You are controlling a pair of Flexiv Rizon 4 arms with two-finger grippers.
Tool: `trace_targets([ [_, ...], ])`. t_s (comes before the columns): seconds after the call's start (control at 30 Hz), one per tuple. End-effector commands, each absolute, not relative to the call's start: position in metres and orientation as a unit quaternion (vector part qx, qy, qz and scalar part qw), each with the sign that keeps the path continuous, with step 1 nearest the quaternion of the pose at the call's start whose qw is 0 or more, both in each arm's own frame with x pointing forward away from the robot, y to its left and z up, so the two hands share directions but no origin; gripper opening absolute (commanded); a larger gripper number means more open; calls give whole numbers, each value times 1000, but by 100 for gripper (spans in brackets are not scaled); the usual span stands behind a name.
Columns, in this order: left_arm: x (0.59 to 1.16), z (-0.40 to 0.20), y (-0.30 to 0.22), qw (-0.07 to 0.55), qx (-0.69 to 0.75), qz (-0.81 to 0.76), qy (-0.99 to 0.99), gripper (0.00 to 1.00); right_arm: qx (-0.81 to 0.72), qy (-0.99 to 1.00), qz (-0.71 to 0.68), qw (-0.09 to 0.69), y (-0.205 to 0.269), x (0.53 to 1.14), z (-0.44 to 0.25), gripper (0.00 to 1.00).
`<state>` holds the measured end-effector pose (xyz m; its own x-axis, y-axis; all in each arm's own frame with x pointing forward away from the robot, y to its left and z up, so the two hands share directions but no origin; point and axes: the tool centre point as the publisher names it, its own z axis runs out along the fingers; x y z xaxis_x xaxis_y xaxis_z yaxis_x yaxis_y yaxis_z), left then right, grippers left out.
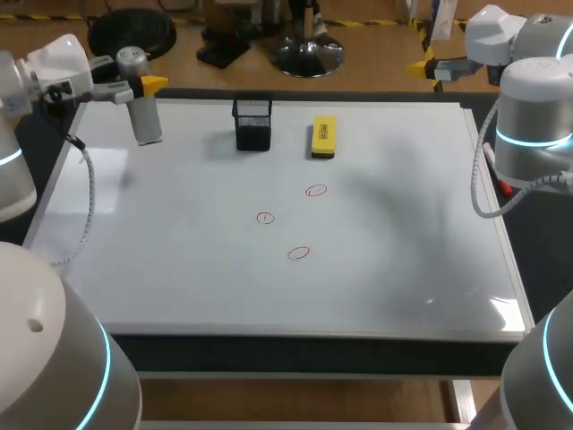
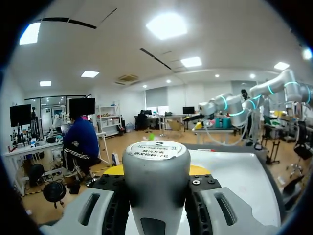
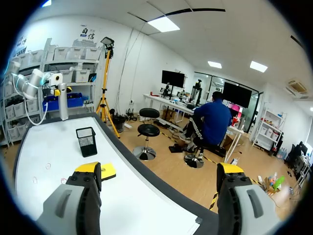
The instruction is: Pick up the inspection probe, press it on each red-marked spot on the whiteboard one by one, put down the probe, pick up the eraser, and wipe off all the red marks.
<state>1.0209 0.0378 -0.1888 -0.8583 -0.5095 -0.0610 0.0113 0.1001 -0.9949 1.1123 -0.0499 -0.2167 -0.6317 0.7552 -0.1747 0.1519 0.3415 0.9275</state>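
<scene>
The grey cylindrical probe (image 1: 143,115) stands upright over the whiteboard's (image 1: 179,269) far left corner, with my left gripper (image 1: 134,79) shut on its upper part. In the left wrist view the probe (image 2: 156,186) fills the space between the fingers, touching both. Three red circle marks (image 1: 316,190) (image 1: 265,218) (image 1: 298,253) lie mid-board. The yellow eraser (image 1: 323,137) rests at the far middle. My right gripper (image 1: 428,65) hovers off the far right corner, open and empty; its own view has the gripper (image 3: 159,174) with nothing between the fingers.
A black mesh holder (image 1: 252,123) stands to the left of the eraser, between it and the probe. The right arm's grey cable (image 1: 481,184) hangs along the board's right edge. The right wrist view takes in the holder (image 3: 86,141) and eraser (image 3: 108,171).
</scene>
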Motion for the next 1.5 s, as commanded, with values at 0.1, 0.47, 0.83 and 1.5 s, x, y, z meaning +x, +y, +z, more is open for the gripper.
trace_targets([
  [0.1,1019,-187,36,209,-181,-646,711,0,298,759,490,308,-50,1113,-217,100],
  [0.47,1019,-187,36,209,-181,-646,711,0,298,759,490,308,-50,1113,-217,100],
  [0.83,1019,-187,36,209,-181,-646,711,0,286,772,484,298,-47,1112,-219,100],
  [1.5,1019,-187,36,209,-181,-646,711,0,-34,960,246,129,15,1110,-250,100],
])
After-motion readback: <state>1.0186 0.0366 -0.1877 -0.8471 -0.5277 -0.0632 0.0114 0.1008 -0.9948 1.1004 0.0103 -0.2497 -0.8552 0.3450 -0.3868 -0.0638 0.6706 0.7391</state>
